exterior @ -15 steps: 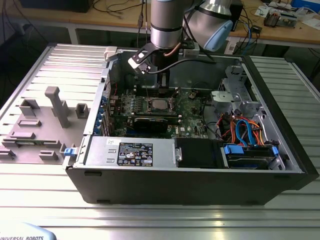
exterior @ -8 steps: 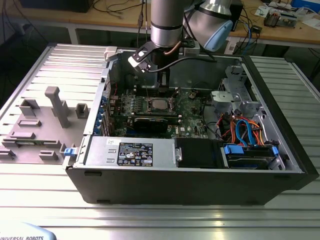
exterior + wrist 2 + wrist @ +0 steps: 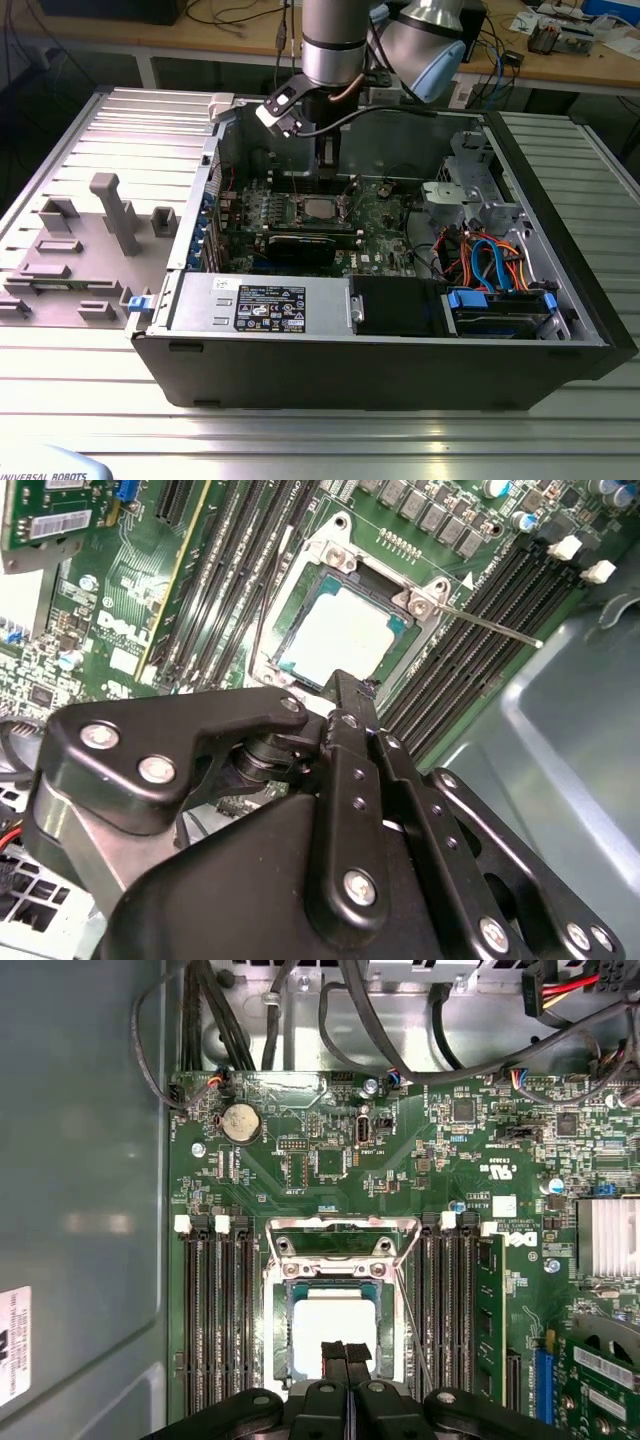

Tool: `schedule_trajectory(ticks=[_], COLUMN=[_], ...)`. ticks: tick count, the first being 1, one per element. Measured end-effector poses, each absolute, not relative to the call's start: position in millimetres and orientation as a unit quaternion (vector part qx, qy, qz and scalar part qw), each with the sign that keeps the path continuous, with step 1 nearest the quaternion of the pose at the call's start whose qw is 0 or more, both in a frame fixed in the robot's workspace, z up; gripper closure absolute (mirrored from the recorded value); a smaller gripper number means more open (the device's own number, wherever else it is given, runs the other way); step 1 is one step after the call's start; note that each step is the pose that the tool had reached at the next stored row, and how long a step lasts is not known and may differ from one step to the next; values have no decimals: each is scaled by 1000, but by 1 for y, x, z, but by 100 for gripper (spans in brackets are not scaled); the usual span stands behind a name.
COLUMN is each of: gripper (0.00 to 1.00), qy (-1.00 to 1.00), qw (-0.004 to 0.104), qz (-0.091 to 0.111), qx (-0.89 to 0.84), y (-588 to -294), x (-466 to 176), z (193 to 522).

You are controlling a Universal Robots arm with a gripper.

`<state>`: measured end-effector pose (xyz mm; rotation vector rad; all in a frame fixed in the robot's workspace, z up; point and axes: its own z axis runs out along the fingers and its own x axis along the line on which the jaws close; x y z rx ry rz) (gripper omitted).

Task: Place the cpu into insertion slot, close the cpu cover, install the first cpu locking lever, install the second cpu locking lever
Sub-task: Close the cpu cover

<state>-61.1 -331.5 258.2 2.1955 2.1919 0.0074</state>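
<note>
Right now the tool [image 3: 345, 1352] hangs just over the slot [image 3: 274, 1310]. Its two black fingers [image 3: 333, 1358] are pressed together with nothing between them. In the first wrist view the fingertips overlap one edge of the slot, but whether they touch anything there cannot be told.

The chip [image 3: 335, 1318] lies flat inside the slot with its pale metal top facing up and a thin teal border showing around it. The cover [image 3: 340, 1225] is not down over the chip. It looks swung up from one edge of the slot, and through its square opening the green board [image 3: 330, 1160] shows.

A thin metal lever [image 3: 490, 625] sticks out from one corner of the slot, slanting away over the long black memory slots [image 3: 215, 1320] that flank it on two sides.

In the exterior view the arm [image 3: 330, 40] reaches straight down to the slot. The slot sits in an open computer case [image 3: 400, 370] that lies on a ribbed metal counter [image 3: 300, 440].
</note>
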Motion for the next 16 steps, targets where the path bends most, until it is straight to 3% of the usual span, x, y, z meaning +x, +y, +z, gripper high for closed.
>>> schedule_trajectory(ticks=[16], gripper=[89], qy=[706], qw=[20], qz=[2], qx=[708], y=[-331], x=[-61], z=[285])
